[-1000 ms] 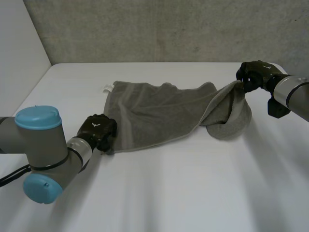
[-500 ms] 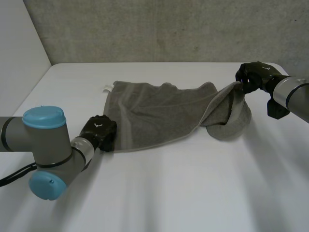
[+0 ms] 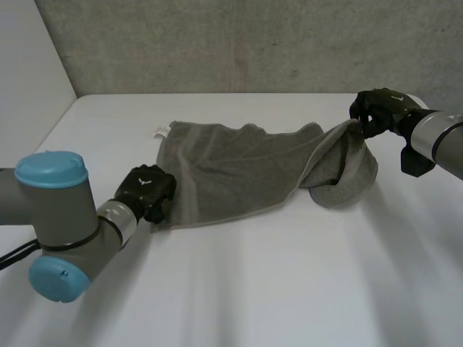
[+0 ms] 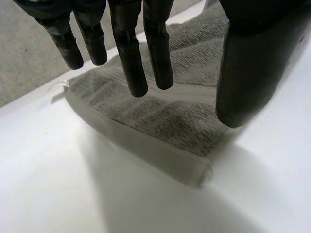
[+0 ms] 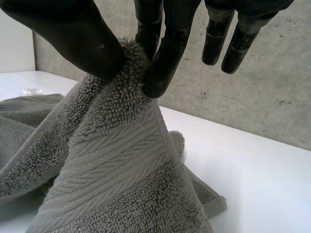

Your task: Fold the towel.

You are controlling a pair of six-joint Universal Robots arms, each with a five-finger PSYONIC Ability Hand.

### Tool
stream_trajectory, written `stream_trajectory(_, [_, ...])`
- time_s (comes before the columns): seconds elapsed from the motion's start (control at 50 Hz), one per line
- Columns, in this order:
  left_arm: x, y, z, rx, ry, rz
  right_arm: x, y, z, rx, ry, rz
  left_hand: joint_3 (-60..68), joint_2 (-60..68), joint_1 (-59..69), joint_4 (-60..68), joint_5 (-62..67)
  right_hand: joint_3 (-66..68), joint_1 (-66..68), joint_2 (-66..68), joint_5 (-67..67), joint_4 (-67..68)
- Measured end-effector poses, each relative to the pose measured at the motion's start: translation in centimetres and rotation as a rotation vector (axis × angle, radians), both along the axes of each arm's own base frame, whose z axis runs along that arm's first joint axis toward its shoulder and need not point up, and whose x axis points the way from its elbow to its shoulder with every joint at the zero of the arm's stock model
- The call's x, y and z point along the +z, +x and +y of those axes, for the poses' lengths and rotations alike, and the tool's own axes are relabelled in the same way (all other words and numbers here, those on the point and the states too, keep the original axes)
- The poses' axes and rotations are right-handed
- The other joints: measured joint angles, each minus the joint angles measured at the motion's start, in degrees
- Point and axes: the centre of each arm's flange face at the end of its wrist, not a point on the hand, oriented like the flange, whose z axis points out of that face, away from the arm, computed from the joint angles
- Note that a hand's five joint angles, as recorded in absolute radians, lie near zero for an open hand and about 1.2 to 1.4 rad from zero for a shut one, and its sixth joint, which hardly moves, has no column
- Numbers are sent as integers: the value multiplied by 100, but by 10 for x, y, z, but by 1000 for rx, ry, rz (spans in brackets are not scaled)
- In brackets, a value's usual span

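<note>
The towel (image 3: 231, 170) is soft and limp — best taken at corners. The right hand (image 3: 377, 108) pinches one raised corner; the left hand (image 3: 147, 191) hovers with fingers spread over the near corner, seemingly untouching.

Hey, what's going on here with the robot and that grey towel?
A two-armed robot is working on a grey towel on a white table. Its right hand pinches one end of the towel between thumb and fingers, holding it raised so the cloth droops in a loose loop. Its left hand is at the opposite near corner, fingers straight over the cloth, not gripping. Most of the towel lies spread out, with no fold made yet.
</note>
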Motion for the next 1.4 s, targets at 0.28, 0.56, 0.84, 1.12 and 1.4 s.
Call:
stream_trajectory(0.28, [-18, 4, 1, 7, 46, -23, -3, 0, 0, 1, 8, 1, 0, -10, -6, 0, -5, 0, 0, 0, 0, 0])
stream_trajectory(0.56, [-26, 4, -6, 12, 50, -26, -4, -1, 0, 1, 8, 4, 0, 1890, 1655, 0, 1767, 0, 0, 0, 0, 0])
stream_trajectory(0.84, [-25, 1, -7, -1, 50, -23, -4, -1, 0, 5, 2, 11, 0, 3655, 2102, 0, 3338, 0, 0, 0, 0, 0])
stream_trajectory(1.12, [14, -2, -9, -37, -37, 39, -4, -1, 1, 7, 4, 9, 0, 3672, 2102, 0, 3804, 0, 0, 0, 0, 0])
stream_trajectory(1.4, [12, 5, -9, -36, -20, 42, -3, 0, 5, 47, 16, -3, 0, 3673, 2102, 0, 3807, 0, 0, 0, 0, 0])
